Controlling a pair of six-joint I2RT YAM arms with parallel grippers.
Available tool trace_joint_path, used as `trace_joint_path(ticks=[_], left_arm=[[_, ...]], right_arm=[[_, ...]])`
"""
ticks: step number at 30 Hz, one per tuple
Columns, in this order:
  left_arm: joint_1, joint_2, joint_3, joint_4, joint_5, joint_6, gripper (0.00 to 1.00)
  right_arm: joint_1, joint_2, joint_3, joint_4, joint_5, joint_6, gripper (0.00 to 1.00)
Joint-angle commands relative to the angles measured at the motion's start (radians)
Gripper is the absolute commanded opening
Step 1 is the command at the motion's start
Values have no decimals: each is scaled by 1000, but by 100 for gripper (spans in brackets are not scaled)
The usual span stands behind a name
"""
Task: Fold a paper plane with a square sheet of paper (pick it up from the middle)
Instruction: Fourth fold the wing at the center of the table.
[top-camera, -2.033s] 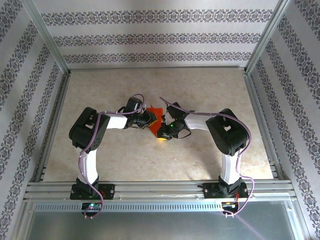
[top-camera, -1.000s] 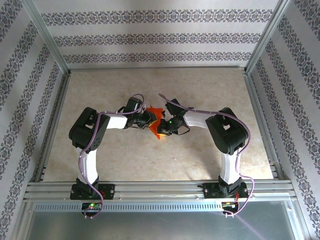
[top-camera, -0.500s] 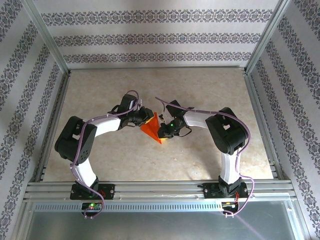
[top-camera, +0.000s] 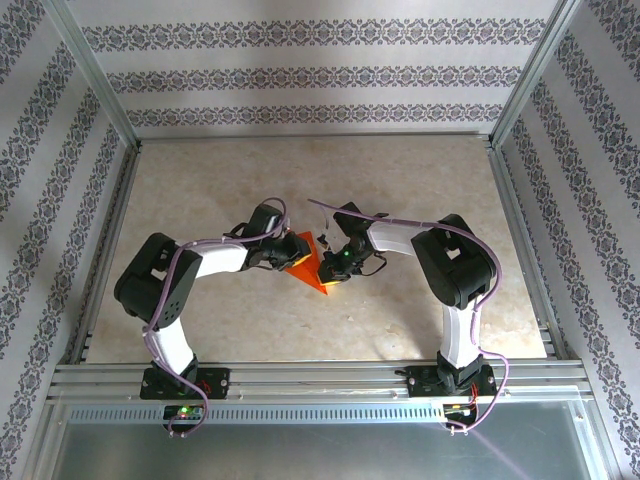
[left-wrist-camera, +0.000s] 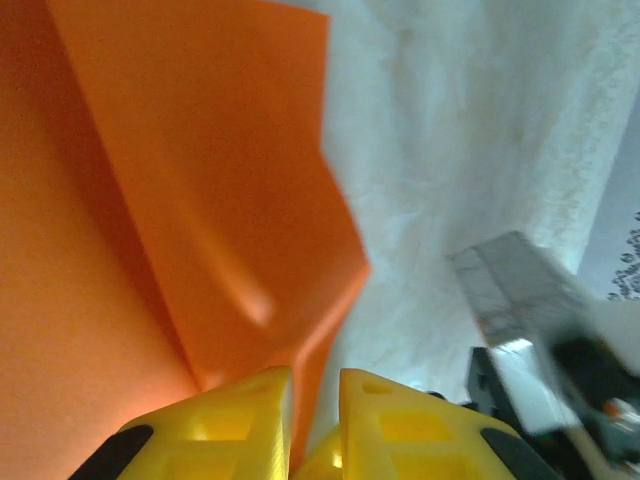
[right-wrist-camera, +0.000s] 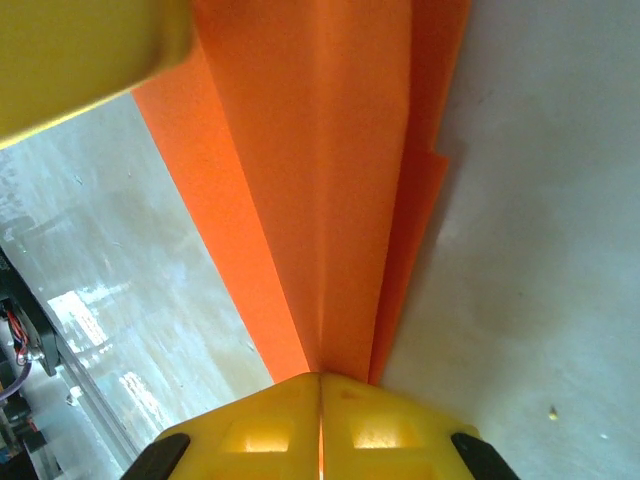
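Take the paper plane (top-camera: 311, 266) as your mark. It sits near the middle of the table (top-camera: 420, 180), between your two arms.

On its left, your left gripper (top-camera: 289, 257) has its yellow fingers (left-wrist-camera: 230, 420) drawn nearly together. Only a thin gap remains, and an edge of the orange paper runs down into it, but this gripper is not pinching the plane.

The plane is bright orange-red, plain and unmarked. From above it reads as a triangle, with its narrow point toward the arm bases. Up close you see layered flaps, a sharp diagonal crease and a stepped, notched edge.

On its right, your right gripper (right-wrist-camera: 320, 420) is clamped tight with its fingers meeting. The folded layers fan out from between them along a long, straight central crease. Whether the plane touches the table, you cannot tell.
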Motion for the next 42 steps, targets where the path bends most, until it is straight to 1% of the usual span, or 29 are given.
trace_joint_path(ticks=[1, 6, 13, 20, 24, 28, 35, 42], left_arm=[[-9, 32, 44, -25, -33, 31, 19], [-8, 62, 75, -70, -77, 42, 19], [3, 83, 72, -89, -107, 37, 19], [16, 111, 84, -81, -86, 41, 19], [26, 114, 94, -62, -50, 50, 19], [27, 90, 92, -10, -10, 64, 20], [70, 46, 78, 8, 1, 85, 21], [79, 57, 122, -9, 18, 128, 23]], right_arm=[[-10, 21, 21, -31, 7, -26, 9], [-10, 24, 19, -36, 21, -23, 9], [-7, 42, 22, -93, 98, -24, 8], [13, 68, 38, -145, 191, -32, 8], [20, 75, 33, -162, 232, -36, 8], [19, 75, 29, -151, 230, -31, 8], [11, 73, 15, -132, 224, -26, 8], [11, 79, 12, -132, 234, -25, 8]])
